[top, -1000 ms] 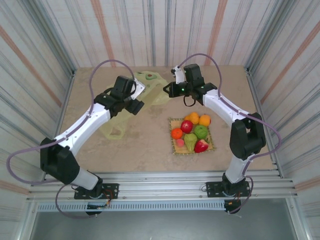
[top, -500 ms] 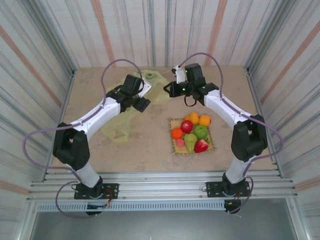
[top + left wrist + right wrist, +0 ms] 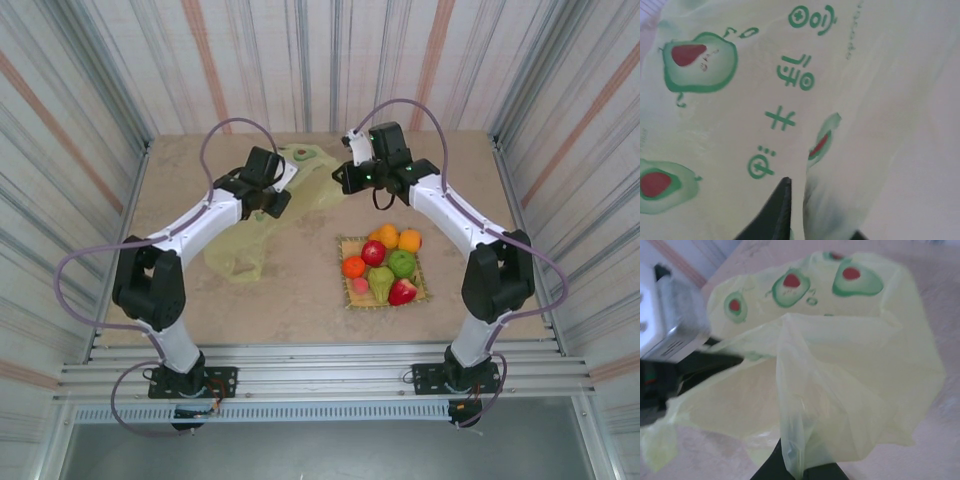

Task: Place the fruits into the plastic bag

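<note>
Top external: left jaws pinched plastic bag (image 3: 236, 255) film, bag slumped far-left on counter (image 3: 300, 300); right jaws clamped its opposite rim. Right of it, well apart, fruits (image 3: 385, 265) heaped on straw mat (image 3: 422, 292). Best: spread rims evenly, gently, mouth toward fruits.

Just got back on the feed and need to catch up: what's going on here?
Both arms are working on the plastic bag at the far side of the table. The right gripper is shut on a raised fold of its film. The left gripper has bag film between its fingers, but whether it has closed is unclear. The fruits sit piled on the woven mat, none picked up yet.
</note>
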`<state>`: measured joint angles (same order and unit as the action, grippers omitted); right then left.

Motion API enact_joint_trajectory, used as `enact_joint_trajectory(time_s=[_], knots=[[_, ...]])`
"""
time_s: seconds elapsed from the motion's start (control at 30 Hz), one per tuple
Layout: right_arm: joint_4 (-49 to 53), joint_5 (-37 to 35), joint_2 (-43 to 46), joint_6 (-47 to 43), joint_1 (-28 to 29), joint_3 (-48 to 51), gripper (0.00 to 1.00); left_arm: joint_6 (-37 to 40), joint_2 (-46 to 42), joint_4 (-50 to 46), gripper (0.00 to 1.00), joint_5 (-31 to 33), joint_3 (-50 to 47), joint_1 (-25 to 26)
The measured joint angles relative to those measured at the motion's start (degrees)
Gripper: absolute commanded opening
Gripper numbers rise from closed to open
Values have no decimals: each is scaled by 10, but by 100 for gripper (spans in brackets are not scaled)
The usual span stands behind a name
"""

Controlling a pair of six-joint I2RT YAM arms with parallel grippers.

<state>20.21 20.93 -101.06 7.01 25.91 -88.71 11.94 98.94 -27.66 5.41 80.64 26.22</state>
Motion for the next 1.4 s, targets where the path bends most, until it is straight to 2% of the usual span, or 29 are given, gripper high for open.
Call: enact_joint_trajectory(time_s=[0.03,0.13,0.27,0.3,0.37,0.43,0.47,0.77,0.93,1.13,1.23,1.3,1.4], knots=[[3,-16,-7,-1,2,-15,7,-7,-4,-7,1,-12,4,-1],[26,-82,-45,-1,15,-83,22,-52,-30,-30,0,-61,14,-18],[57,-154,-87,6,28,-152,52,-153,-77,-46,0,-165,14,-83],[61,-161,-88,10,30,-154,65,-185,-87,-46,0,-196,14,-102],[64,-162,-83,17,32,-151,83,-234,-99,-47,0,-239,11,-131],[50,-148,-65,22,34,-124,97,-271,-104,-47,0,-263,7,-138],[43,-139,-49,30,34,-101,99,-287,-107,-46,0,-274,2,-135],[-55,-107,146,95,95,150,99,-386,-149,-19,0,-301,-66,-116],[-103,-126,195,144,113,262,100,-414,-162,-4,0,-310,-72,-116],[-131,-154,196,137,167,316,88,-422,-162,5,0,-320,-71,-116],[-148,-155,210,118,197,342,78,-423,-162,5,0,-320,-71,-116],[-149,-156,226,115,203,363,71,-425,-162,5,0,-320,-71,-116],[-151,-163,241,118,202,384,66,-433,-163,7,0,-320,-70,-116]])
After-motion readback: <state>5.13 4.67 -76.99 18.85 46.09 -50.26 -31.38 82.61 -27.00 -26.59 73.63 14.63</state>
